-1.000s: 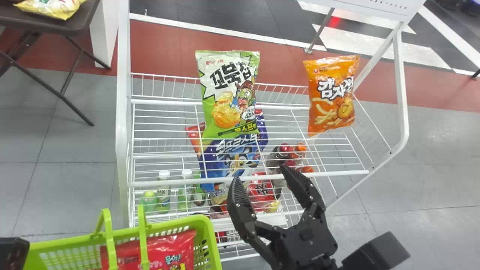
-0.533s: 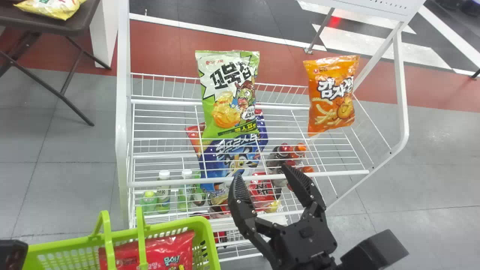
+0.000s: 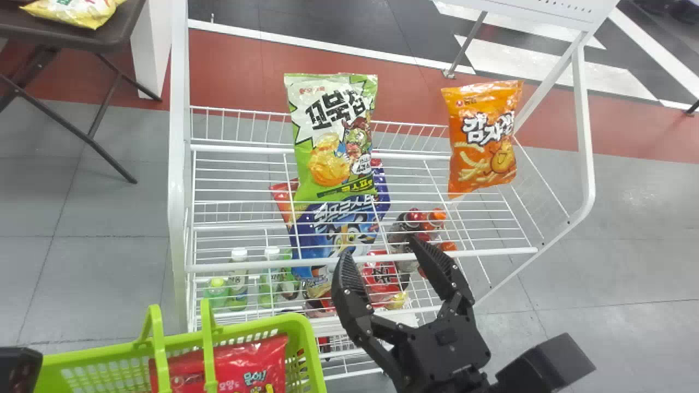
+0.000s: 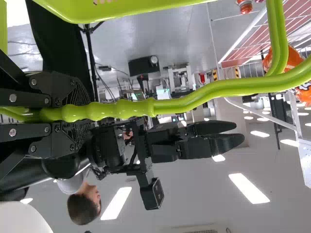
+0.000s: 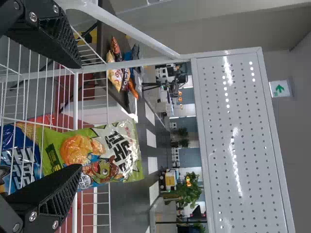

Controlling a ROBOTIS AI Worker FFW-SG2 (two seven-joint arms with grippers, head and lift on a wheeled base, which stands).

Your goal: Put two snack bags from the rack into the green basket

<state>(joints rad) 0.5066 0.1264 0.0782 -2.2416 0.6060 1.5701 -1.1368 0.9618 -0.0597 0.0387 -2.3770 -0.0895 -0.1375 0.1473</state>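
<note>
My left gripper (image 3: 19, 371) is at the head view's lower left corner; in the left wrist view the left gripper (image 4: 80, 114) is clamped on a handle (image 4: 184, 102) of the green basket (image 3: 104, 349). A red snack bag (image 3: 235, 368) lies inside the basket. My right gripper (image 3: 379, 248) stands open and unloaded at the rack's front rail, nearer the robot than the green bag (image 3: 338, 164) on the top shelf. An orange bag (image 3: 483, 136) stands farther right. In the right wrist view, the open right gripper (image 5: 77, 116) has the green bag (image 5: 116, 150) beyond its fingers.
The white wire rack (image 3: 235, 267) has a front rail and side posts. Below the top shelf are a blue bag (image 3: 338, 234), bottles (image 3: 237, 278) and a red packet (image 3: 382, 278). A dark table (image 3: 109, 33) with a yellow bag (image 3: 76, 13) stands at the far left.
The right gripper has stayed in place, its fingers still apart. The basket has swayed a little left and back right. The bags on the rack have kept their places.
</note>
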